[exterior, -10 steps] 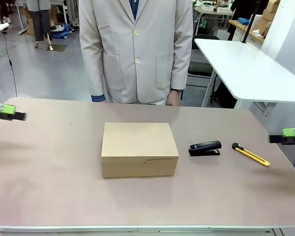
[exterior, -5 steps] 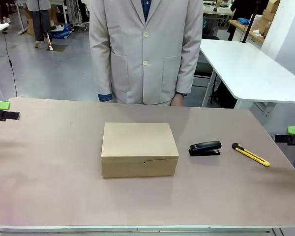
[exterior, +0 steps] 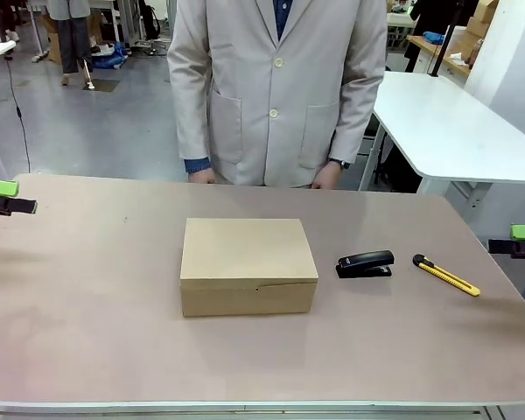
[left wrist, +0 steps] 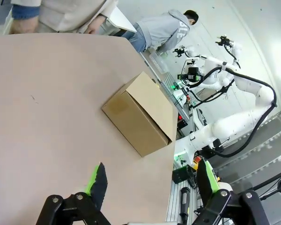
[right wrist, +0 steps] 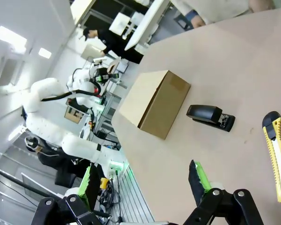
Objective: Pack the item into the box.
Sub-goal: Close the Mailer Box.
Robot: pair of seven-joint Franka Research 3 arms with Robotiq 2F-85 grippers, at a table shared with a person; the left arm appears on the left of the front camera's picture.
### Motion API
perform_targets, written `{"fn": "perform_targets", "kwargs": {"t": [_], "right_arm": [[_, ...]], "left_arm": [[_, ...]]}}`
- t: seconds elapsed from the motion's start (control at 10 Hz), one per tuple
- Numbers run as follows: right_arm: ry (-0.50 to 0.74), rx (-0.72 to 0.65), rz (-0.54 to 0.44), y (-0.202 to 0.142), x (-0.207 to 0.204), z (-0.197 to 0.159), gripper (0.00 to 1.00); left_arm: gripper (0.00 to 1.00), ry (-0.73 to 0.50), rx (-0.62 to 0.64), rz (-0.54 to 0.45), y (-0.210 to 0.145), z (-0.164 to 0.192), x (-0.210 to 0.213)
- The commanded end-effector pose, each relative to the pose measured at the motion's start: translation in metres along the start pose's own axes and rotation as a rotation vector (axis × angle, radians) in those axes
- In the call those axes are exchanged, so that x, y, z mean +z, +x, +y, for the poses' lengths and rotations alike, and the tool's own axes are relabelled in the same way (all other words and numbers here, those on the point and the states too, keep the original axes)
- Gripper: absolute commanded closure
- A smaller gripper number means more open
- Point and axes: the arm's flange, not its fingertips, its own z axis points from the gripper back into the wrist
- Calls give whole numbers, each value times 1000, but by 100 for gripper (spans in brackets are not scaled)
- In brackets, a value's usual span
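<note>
The box (exterior: 248, 262) is a closed brown cardboard box at the middle of the table, its lid flat. It lies ahead of my left gripper (left wrist: 151, 176) as the box (left wrist: 140, 112), and ahead of my right gripper (right wrist: 141, 180) as the box (right wrist: 154, 103). My left gripper (exterior: 2, 196) hangs open at the table's left edge, far from the box. My right gripper (exterior: 521, 239) hangs open at the right edge. Both hold nothing. The item is in view.
A black stapler (exterior: 365, 263) and a yellow utility knife (exterior: 446, 275) lie right of the box; they also show as the stapler (right wrist: 210, 117) and knife (right wrist: 277, 154). A person in a beige jacket stands at the far edge, hands (exterior: 325, 179) low by the table.
The person has shifted to the right along the far edge. Both grippers drew slightly outward toward the picture's sides early in the second, then held still.
</note>
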Motion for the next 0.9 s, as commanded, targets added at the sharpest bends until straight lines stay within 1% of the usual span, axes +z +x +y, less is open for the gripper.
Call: {"fn": "perform_targets", "kwargs": {"t": [0.0, 0.8], "right_arm": [[3, 12, 12, -3, -1, 4, 0], [3, 12, 12, -3, -1, 4, 0]], "left_arm": [[0, 3, -19, 5, -4, -5, -1], [0, 3, -19, 5, -4, -5, -1]]}}
